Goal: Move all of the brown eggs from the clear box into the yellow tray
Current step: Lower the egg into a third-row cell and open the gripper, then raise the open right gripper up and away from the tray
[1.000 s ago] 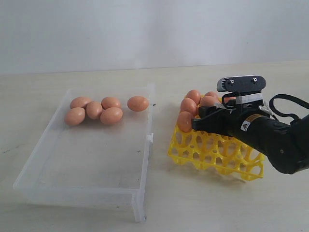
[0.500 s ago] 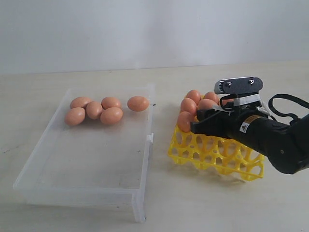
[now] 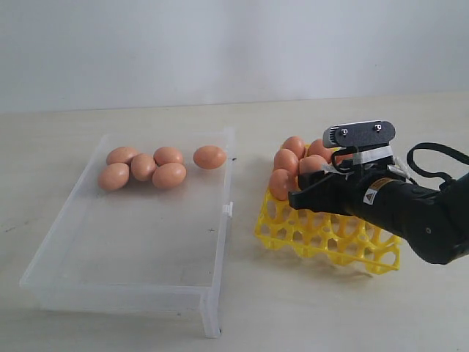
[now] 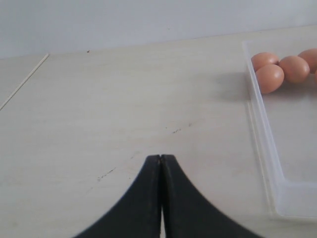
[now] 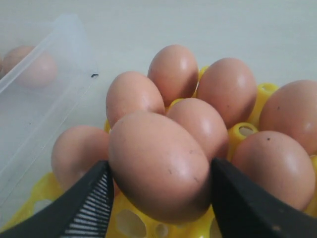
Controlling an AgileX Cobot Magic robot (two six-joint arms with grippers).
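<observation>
The box lies left of the tray, just apart from it. Over the tray's far-left cells we see the right gripper clamped on one egg. Compared with a second ago, it has sunk slightly towards the tray and drifted leftward. The left gripper, jaws together, sits beyond the box, on the side away from the tray. Several eggs fill the tray's far cells. Six more eggs lie at the box's far end, unmoved.
</observation>
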